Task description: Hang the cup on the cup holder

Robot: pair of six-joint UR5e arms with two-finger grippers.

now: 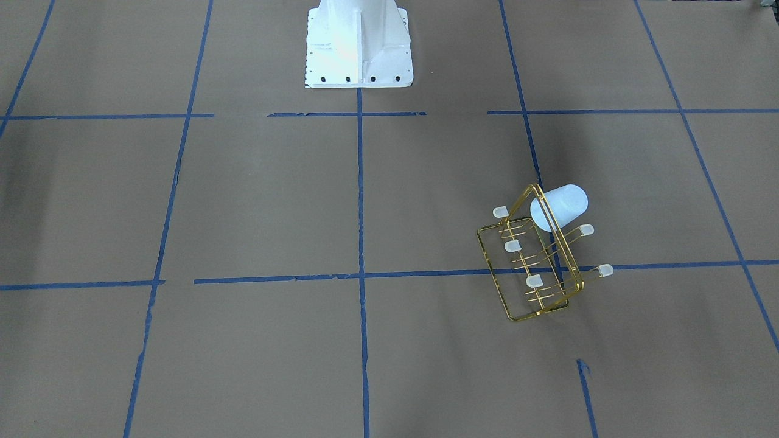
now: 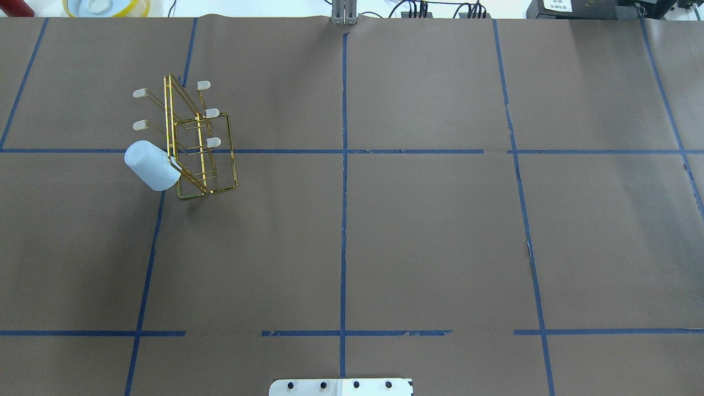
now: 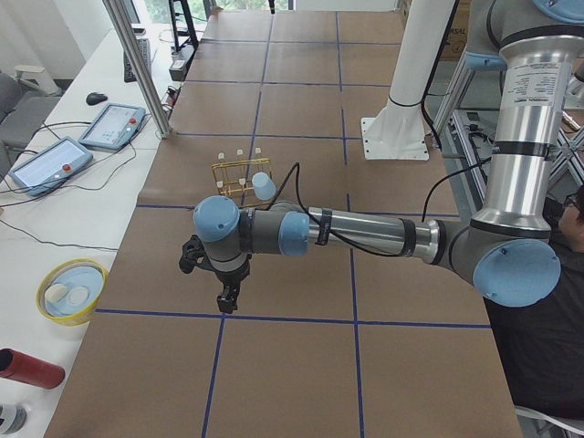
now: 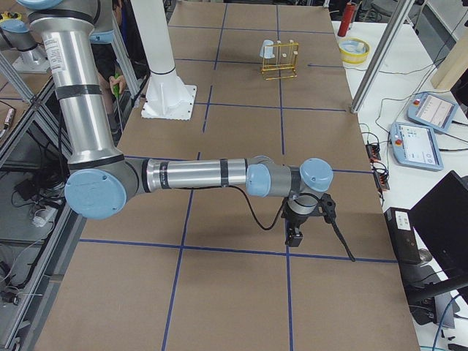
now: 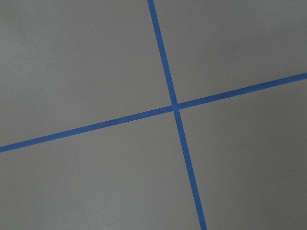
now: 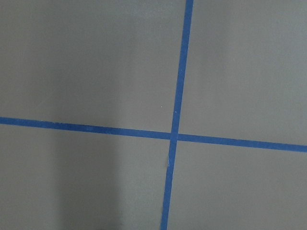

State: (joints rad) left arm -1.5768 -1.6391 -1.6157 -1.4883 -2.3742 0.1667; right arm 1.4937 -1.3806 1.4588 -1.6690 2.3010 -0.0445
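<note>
Left gripper (image 3: pixel 225 294): hung over the brown table (image 2: pixel 418 231), fingers pointing down; whether apart or together could not be told. Right gripper (image 4: pixel 294 235): same pose, state likewise unclear. Cup (image 2: pixel 152 165): sat tilted over 1 prong of the cup holder (image 2: pixel 204 144), on the table's left half; 5 capped prongs stood bare.

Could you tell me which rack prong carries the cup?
On the cup holder, the left-row prong nearest the robot, inside the cup; the other five caps are bare.
</note>
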